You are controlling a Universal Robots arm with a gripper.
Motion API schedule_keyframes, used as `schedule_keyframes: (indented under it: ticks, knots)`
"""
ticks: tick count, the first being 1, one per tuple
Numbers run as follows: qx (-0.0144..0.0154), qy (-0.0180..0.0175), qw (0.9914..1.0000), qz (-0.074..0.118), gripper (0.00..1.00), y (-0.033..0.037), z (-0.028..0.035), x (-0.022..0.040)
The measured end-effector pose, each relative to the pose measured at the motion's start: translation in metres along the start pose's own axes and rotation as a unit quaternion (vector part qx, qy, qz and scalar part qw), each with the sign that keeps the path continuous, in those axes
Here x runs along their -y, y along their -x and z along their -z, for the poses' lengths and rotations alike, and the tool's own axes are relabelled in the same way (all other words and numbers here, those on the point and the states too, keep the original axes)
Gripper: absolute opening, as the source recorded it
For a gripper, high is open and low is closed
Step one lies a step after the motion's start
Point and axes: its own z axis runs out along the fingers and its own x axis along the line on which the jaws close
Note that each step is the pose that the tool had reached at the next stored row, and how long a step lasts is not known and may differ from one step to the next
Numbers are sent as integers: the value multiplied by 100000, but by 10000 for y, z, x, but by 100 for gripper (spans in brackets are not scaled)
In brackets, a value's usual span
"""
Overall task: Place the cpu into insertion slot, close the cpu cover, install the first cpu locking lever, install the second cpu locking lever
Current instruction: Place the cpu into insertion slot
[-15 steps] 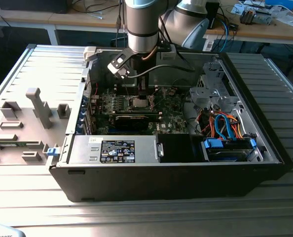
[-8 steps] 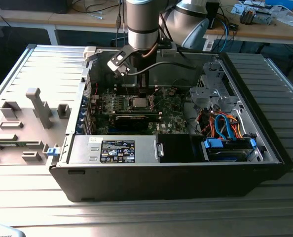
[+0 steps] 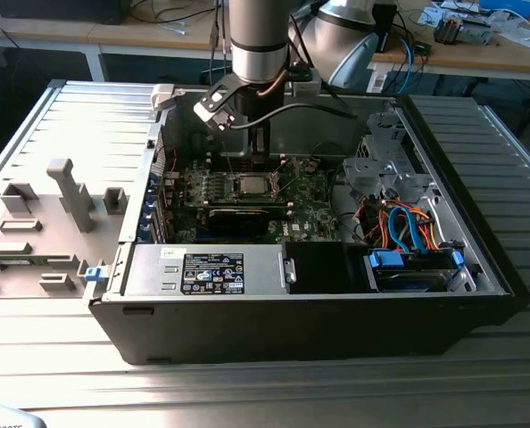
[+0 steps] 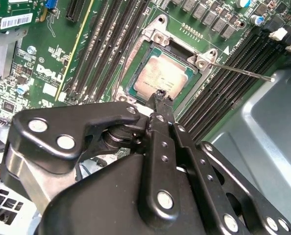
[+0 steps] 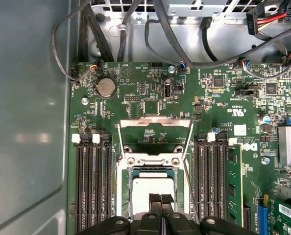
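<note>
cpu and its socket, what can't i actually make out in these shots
- cpu: in the first wrist view, one edge is hidden behind the fingers, so contact cannot be told.
- insertion slot: in the second wrist view, one side is covered by the fingers.
- cpu cover: raised in the first wrist view; in the exterior view it is too small and partly behind the arm.

Looks like a robotics lab or workshop to me. An opened-up desktop PC case point(image 3: 310, 312) sits on a ribbed aluminium table point(image 3: 479, 383), with a robot arm point(image 3: 260, 40) hanging over the case and grey jig blocks point(image 3: 69, 192) beside it. The wooden workbenches point(image 3: 479, 55) behind it are littered with cables point(image 3: 414, 45).
</note>
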Motion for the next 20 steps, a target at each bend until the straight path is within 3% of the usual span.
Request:
schedule_keyframes:
  ticks: [20]
  knots:
    - [16,0,100000,1,11,3,121,-7]
